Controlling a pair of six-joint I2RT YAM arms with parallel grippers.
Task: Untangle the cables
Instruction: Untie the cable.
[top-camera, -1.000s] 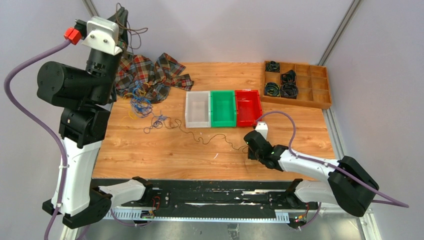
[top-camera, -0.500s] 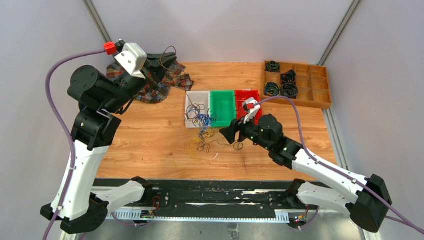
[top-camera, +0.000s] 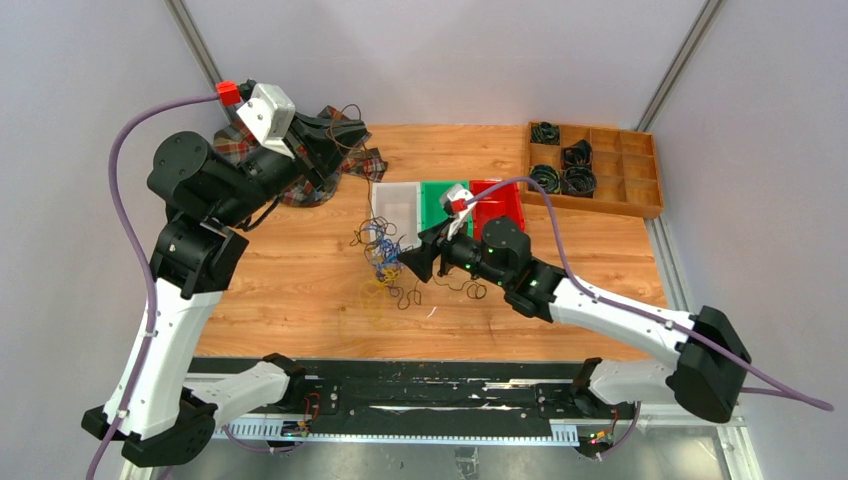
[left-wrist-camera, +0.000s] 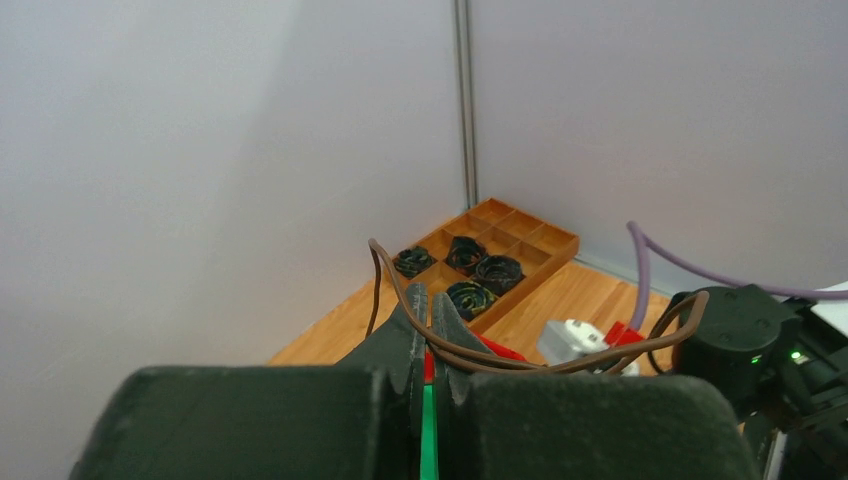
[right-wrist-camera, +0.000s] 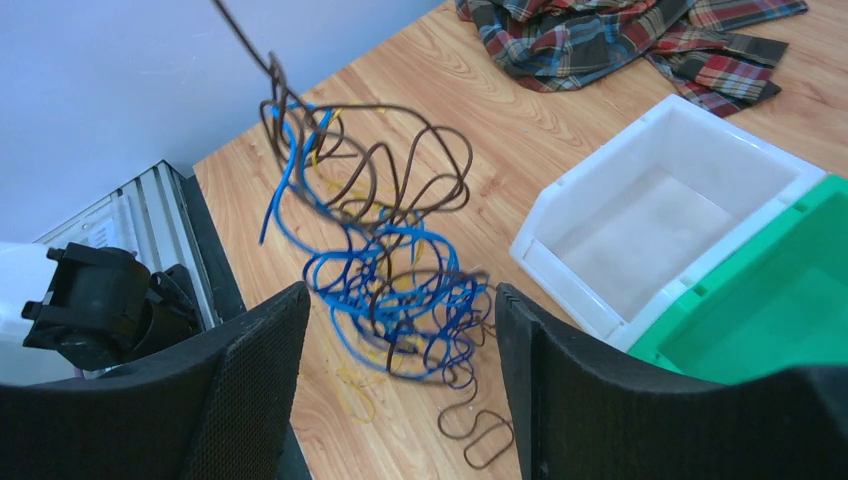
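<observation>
The cables are a loose bundle of blue, brown and yellow-orange wires dangling over the table in front of the white bin. A brown strand runs up from the bundle to my left gripper, raised at the back left. The left wrist view shows that gripper shut on the brown strand. My right gripper is open just right of the bundle. From the right wrist, the bundle hangs ahead of the wide-open fingers. Brown loops and yellow strands rest on the wood.
A plaid cloth lies at the back left. The white bin, a green bin and a red bin stand side by side mid-table. A wooden tray with black coiled cords sits at the back right.
My left arm has swung down and right from high at the back left, carrying the bundle to the bins. My right gripper has opened and moved left to the bundle.
</observation>
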